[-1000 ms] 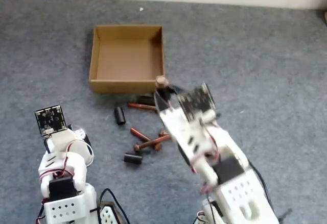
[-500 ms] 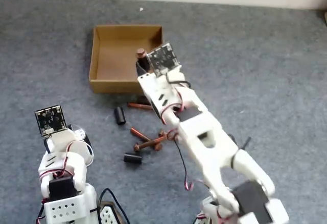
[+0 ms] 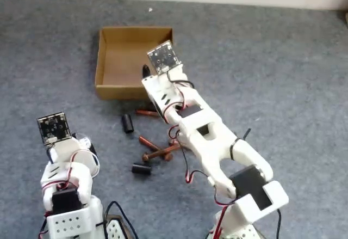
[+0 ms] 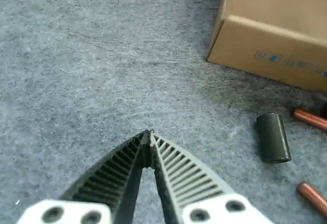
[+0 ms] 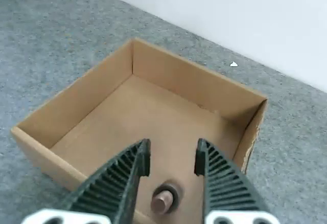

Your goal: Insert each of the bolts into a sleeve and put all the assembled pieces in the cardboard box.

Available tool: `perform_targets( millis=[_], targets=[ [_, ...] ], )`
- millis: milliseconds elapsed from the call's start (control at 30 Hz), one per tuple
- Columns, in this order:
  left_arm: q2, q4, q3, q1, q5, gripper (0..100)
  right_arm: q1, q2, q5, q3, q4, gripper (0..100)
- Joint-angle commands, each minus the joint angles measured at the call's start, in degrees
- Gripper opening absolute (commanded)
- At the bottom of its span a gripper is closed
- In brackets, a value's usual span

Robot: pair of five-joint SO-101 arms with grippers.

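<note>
Right claw (image 5: 172, 145): spread open, gripping nothing, above brown cardboard box (image 5: 176, 78). Between jaws, end-on: copper bolt in black sleeve (image 5: 163, 202), resting or falling unclear. Left claw (image 4: 150, 133): closed, empty, over grey desk (image 4: 76, 55).

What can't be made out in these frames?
1. Right wrist view: whether the bolt-and-sleeve piece between the open right gripper's fingers lies on the cardboard box floor or hangs above it.
2. High view: the right arm covers the box's near corner and part of the loose bolts, so their count is unclear.
3. Left wrist view: beyond the shut left gripper, two bolts are cut by the frame edge.
</note>
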Motion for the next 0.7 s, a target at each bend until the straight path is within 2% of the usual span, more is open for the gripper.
perform_targets(
  millis=[0,167,333,467,600,667],
  targets=[
    [-0.22,-1.58,1.10,-0.22,-0.79,1,1.71,-1.36,0.00,-3.21,-0.57,13.4],
    [-0.22,-1.58,1.10,-0.22,-0.79,1,2.86,-6.90,0.00,-4.18,12.18,13.4],
    [-0.22,-1.58,1.10,-0.22,-0.79,1,2.42,-18.24,0.00,-4.26,32.75,13.4],
    [-0.22,-1.58,1.10,-0.22,-0.79,1,-0.13,-25.27,0.00,-4.09,47.69,13.4],
    [-0.22,-1.58,1.10,-0.22,-0.79,1,-2.59,-27.30,-4.66,-4.09,58.77,13.4],
    [-0.22,-1.58,1.10,-0.22,-0.79,1,-3.74,-27.30,-3.87,-4.26,63.87,13.4]
  ],
)
